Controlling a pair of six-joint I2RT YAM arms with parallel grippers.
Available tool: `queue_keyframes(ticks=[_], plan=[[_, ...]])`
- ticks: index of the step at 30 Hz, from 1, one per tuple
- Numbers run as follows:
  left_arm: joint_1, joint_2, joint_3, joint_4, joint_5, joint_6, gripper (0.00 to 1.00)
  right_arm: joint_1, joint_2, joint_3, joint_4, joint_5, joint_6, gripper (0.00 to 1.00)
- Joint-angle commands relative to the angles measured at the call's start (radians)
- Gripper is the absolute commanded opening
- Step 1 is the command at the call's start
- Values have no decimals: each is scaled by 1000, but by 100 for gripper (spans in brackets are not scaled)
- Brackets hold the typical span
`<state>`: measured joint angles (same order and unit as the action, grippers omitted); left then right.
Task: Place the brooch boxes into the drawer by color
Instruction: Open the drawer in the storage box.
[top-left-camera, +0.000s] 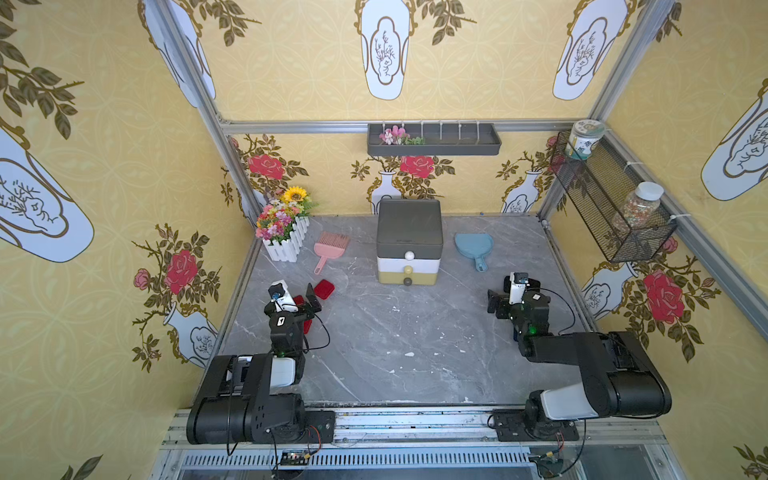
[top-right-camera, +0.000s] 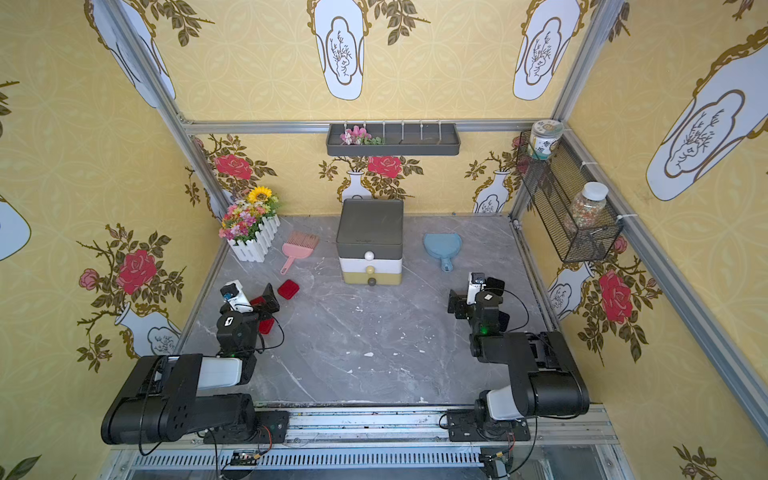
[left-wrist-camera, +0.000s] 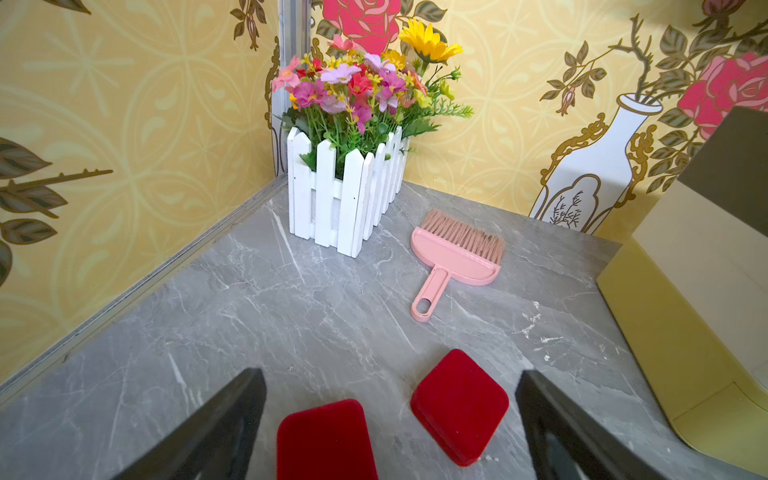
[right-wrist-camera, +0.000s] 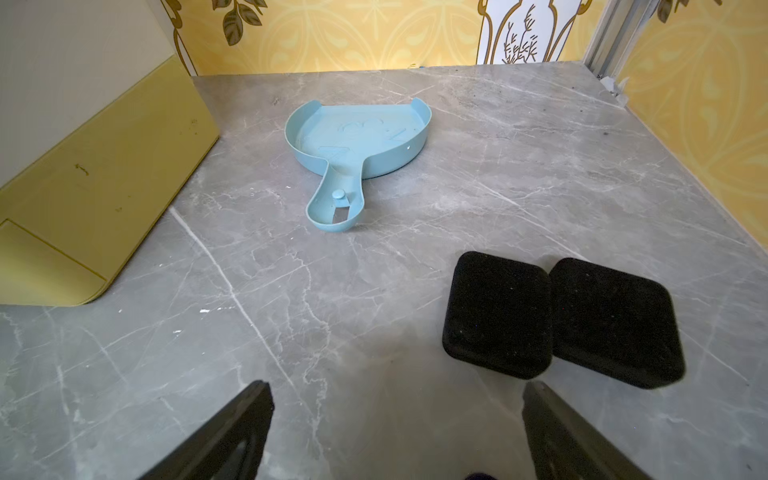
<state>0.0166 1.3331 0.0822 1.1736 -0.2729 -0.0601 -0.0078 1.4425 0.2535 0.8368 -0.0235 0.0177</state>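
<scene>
Left gripper (top-left-camera: 295, 302), left of centre, gapes wide by red velvety rounded-square brooch boxes (top-left-camera: 324, 289); right gripper (top-left-camera: 513, 293), centre-right, wide, empty

We log red brooch boxes (left-wrist-camera: 459, 405) as velvety, matt; black brooch boxes (right-wrist-camera: 496, 313) as napped cloth, lint-flecked; drawer (top-left-camera: 409, 264) smooth plastic, faint sheen; table (top-left-camera: 407, 332) smooth marble-look grey; dustpan (right-wrist-camera: 365, 133) glossy blue plastic.
</scene>
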Motion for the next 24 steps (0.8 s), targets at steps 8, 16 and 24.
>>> queue_keyframes(ticks=[8,16,24], plan=[[2,3,-2,15,5,6,100,0,-4,-2,40,4,-9,97],[2,3,-1,15,5,6,100,0,-4,-2,39,4,-9,97],[5,-1,-1,11,10,5,100,-8,-1,4,32,-19,-3,97]])
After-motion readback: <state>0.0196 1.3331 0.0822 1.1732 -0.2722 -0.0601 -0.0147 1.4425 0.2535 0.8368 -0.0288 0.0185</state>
